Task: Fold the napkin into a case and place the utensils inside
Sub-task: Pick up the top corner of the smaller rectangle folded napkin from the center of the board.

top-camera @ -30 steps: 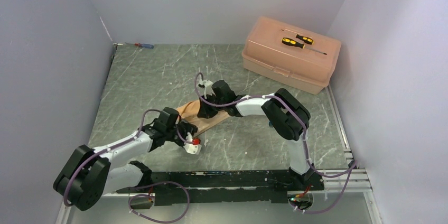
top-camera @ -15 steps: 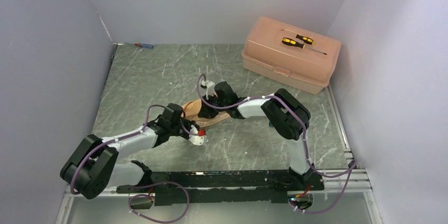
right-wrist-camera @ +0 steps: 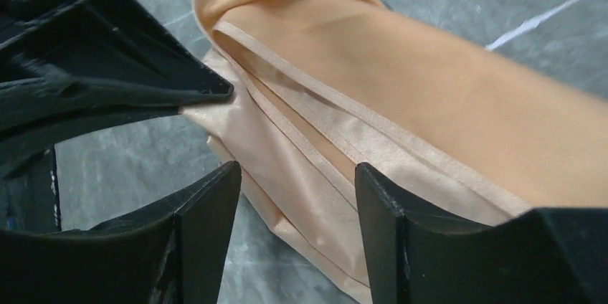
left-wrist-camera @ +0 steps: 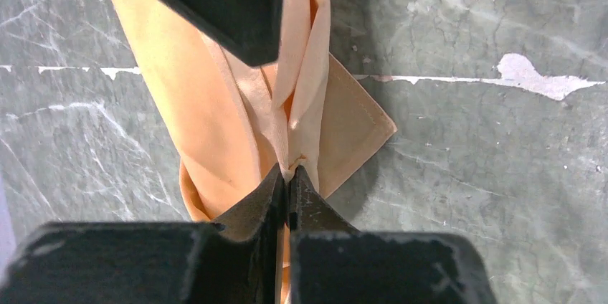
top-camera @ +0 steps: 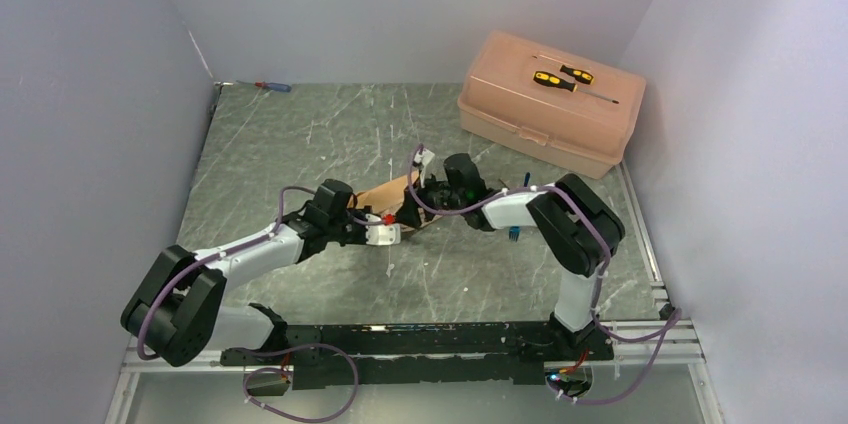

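The peach-orange napkin (left-wrist-camera: 208, 96) lies partly folded on the marble table, mid-table between the two arms (top-camera: 385, 194). My left gripper (left-wrist-camera: 290, 175) is shut on a raised fold of it, pinching the cloth right at the fingertips. In the right wrist view those left fingers (right-wrist-camera: 143, 85) hold the napkin's (right-wrist-camera: 444, 110) near corner. My right gripper (right-wrist-camera: 297, 178) stands open just over the cloth's hemmed layers, gripping nothing. From above, the left gripper (top-camera: 403, 227) and the right gripper (top-camera: 425, 206) meet at the napkin. Of the utensils only a blue fork (top-camera: 513, 234) shows, its handle and tines on either side of the right forearm.
A hard pink plastic box (top-camera: 520, 119) stands at the back right with two yellow-and-black screwdrivers (top-camera: 562, 77) on its lid. A red-and-blue screwdriver (top-camera: 272, 87) lies at the far left corner. Walls close in the table on three sides.
The left gripper has shut on the napkin's fold and travelled right and back. The right gripper has opened, let go of the cloth and drawn back to the right.
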Controlling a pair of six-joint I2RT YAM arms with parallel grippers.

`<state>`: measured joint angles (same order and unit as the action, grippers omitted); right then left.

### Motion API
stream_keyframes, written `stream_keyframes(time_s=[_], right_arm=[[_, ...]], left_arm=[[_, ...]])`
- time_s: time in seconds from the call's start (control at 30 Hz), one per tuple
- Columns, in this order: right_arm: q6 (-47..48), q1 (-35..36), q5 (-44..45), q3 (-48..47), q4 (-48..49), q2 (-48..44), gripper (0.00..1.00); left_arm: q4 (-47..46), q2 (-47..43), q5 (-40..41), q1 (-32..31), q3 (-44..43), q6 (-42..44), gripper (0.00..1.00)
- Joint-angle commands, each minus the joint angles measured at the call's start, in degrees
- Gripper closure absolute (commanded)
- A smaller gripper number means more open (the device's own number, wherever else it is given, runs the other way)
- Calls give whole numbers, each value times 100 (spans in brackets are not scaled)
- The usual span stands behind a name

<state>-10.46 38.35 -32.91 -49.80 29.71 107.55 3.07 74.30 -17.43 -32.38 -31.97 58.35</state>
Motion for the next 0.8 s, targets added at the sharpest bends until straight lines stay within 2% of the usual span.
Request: stream_keyframes(time_s=[0.0,0.1,0.3,0.47,0.77], right_arm=[[1344,-200,-1272,53,480,-357,34],[1747,-197,-1554,18,440,-322,33],[1722,-58,-1873,29,1167,-42,33],[1956,178,-1797,-58,1195,127,34],[1585,264,-1737,-171,2058,605,37]], left_arm=[[158,-24,-97,4,-200,-552,94],[126,-62,-92,8,-180,-623,94],[140,-147,2,28,-187,-797,93],[74,-251,27,87,-157,-919,92],[-77,-437,47,127,-40,-982,87]])
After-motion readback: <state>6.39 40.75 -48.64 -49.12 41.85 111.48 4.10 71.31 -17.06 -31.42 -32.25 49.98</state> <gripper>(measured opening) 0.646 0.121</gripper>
